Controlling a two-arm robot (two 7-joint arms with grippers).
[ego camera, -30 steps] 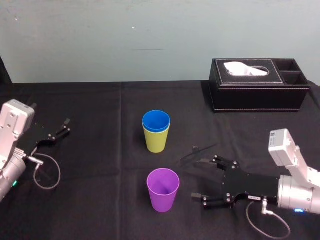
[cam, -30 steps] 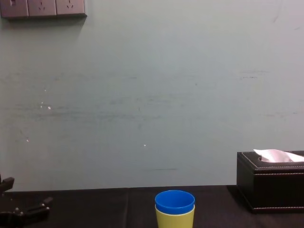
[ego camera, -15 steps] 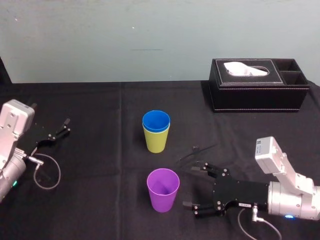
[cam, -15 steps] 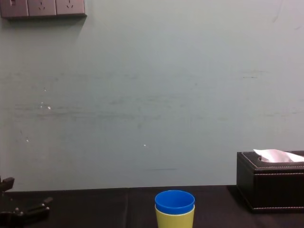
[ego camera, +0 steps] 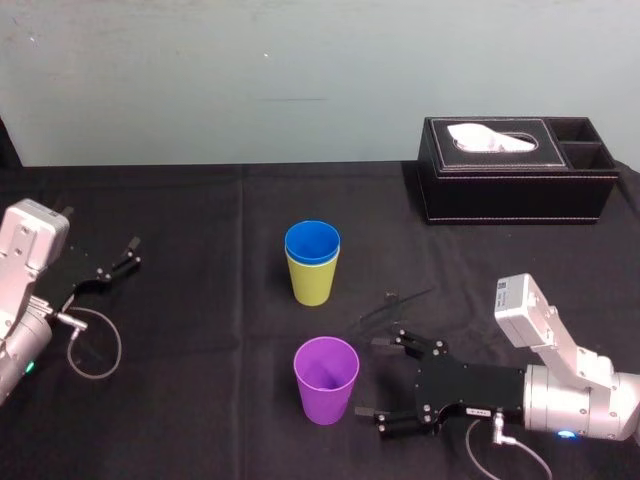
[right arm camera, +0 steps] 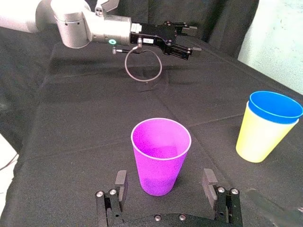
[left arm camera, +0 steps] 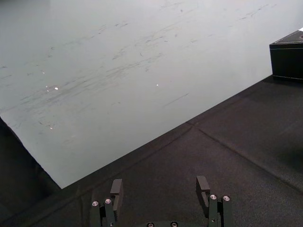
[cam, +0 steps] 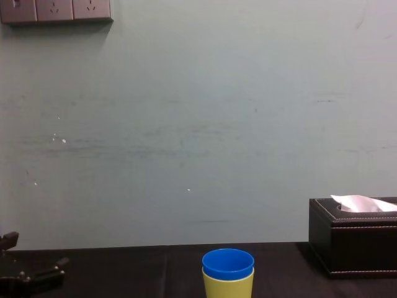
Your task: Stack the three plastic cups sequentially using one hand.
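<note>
Head view: my empty, wide-open right gripper [ego camera: 369, 377] has advanced, purple cup [ego camera: 326, 379] just ahead, ready for grasping; left gripper [ego camera: 128, 253] parked well beyond.

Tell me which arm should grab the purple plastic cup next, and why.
Right. The right gripper sits open just beside the purple tapered plastic cup, fingers lined up toward its sides. The left gripper is parked open by the left edge of the table, far from that cup.
</note>
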